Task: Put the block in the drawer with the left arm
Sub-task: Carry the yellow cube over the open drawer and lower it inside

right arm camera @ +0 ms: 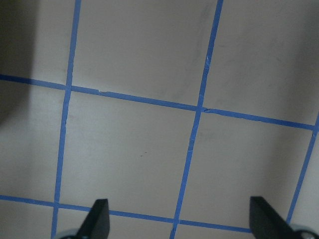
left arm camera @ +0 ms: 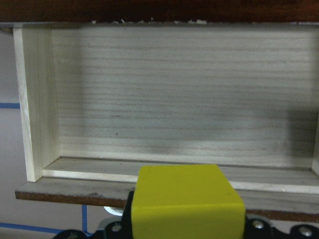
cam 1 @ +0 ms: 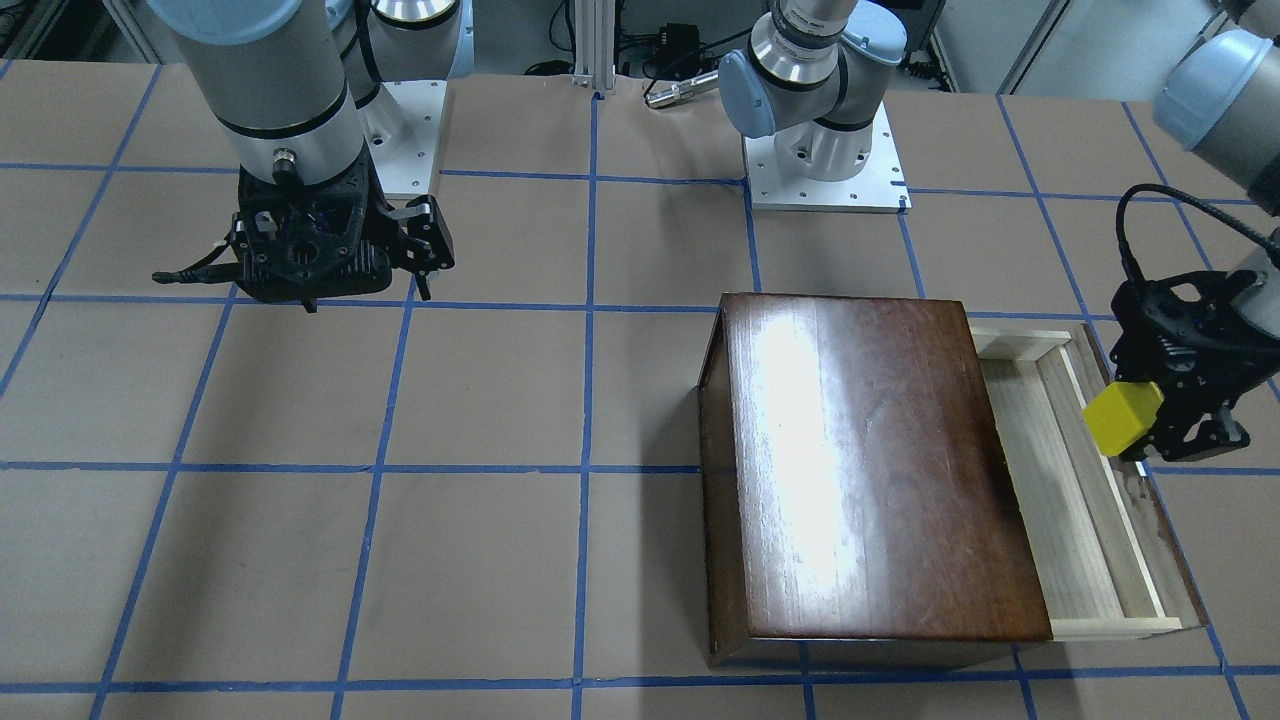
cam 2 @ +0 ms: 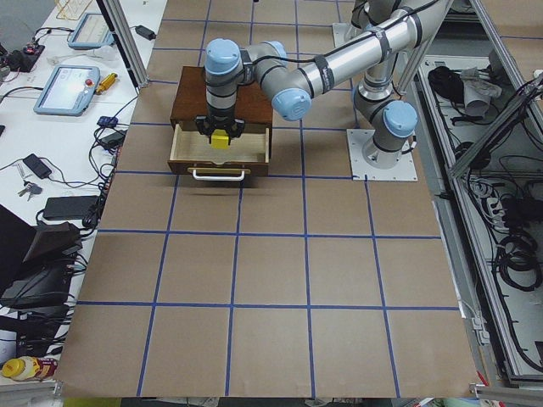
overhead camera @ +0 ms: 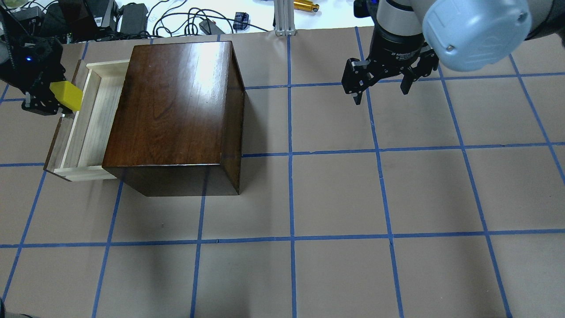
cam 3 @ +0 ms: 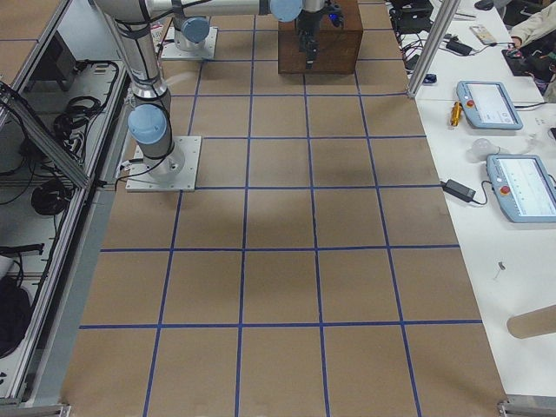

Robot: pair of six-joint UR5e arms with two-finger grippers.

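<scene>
My left gripper (overhead camera: 57,99) is shut on the yellow block (overhead camera: 66,95) and holds it above the front edge of the open drawer (overhead camera: 84,128). In the front-facing view the block (cam 1: 1122,416) hangs over the drawer's front board (cam 1: 1120,480). In the left wrist view the block (left arm camera: 187,201) fills the bottom and the drawer's pale floor (left arm camera: 174,94) lies empty beyond it. In the left view the block (cam 2: 219,138) sits over the drawer (cam 2: 219,153). My right gripper (overhead camera: 382,90) is open and empty, above the table far from the box.
The dark-brown wooden box (overhead camera: 176,115) stands at the left half of the overhead view, the drawer pulled out toward the table's left end. Blue tape lines grid the brown table (overhead camera: 335,198). Cables and devices lie beyond the far edge (overhead camera: 176,20).
</scene>
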